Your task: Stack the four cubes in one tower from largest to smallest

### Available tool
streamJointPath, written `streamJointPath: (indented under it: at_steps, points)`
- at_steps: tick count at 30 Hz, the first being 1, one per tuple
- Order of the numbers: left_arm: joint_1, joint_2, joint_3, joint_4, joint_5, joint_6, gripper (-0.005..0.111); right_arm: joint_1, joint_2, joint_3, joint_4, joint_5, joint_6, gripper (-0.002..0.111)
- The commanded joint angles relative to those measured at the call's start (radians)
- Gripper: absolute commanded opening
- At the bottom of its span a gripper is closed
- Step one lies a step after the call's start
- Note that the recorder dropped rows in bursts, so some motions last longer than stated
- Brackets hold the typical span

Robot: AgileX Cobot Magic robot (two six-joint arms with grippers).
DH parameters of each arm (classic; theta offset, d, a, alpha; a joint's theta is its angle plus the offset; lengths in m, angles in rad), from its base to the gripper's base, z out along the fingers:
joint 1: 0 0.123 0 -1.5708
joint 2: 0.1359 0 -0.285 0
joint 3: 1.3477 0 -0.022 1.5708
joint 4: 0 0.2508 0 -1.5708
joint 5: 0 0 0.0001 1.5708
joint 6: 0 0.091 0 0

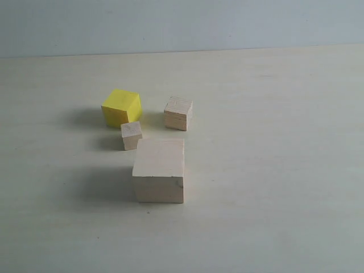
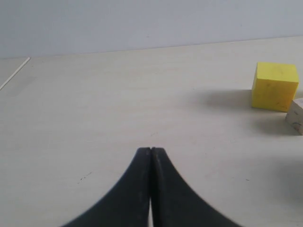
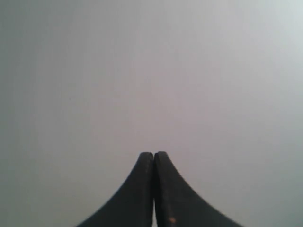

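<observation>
Both grippers are fully closed with nothing in them. The left gripper (image 2: 150, 150) has its two black curved fingers pressed flat together, hanging well above a bare stretch of the pale, light-wood-look tabletop (image 1: 273, 142). The right gripper (image 3: 154, 153) is pinched shut the same way, and all its camera shows behind it is a plain blurry grey surface, so I can't tell where it's pointing.

Looking out from the left gripper, the medium bright yellow cube (image 2: 274, 86) sits well off to one side. A bit of pale wood block pokes in right beside it at the picture's edge, cut off too much to say which one it is.

In the exterior view all four cubes rest directly on the table in a loose cluster, so nothing's stacked yet. The big pale wood cube (image 1: 159, 170) is nearest the camera. The tiny pale wood cube (image 1: 131, 135) is just behind its left corner and just in front of the yellow one. It's really close to both, but I can't tell if it's touching either. The smaller pale wood cube (image 1: 178, 114) stands apart to the right of the yellow cube. A plain pale grey-blue wall (image 1: 182, 23) runs behind the table.
</observation>
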Motion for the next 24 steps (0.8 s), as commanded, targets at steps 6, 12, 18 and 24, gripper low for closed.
streamJointPath:
  at_steps: [6, 12, 18, 24]
  points:
    - [-0.006, -0.006, 0.002, -0.004, -0.001, -0.005, 0.000, 0.004, 0.131, -0.279, -0.012, 0.298, 0.008, 0.000]
    - [-0.006, -0.006, 0.002, -0.004, -0.001, -0.005, 0.000, 0.062, 0.283, -0.402, -0.008, 0.416, 0.000, 0.000]
    - [-0.006, -0.006, 0.002, -0.004, -0.001, -0.005, 0.000, 0.186, 0.444, -0.484, 0.026, 0.527, -0.084, 0.000]
    - [-0.006, -0.006, 0.002, -0.004, -0.001, -0.005, 0.000, 0.330, 0.620, -0.541, 0.359, 0.748, -0.461, 0.000]
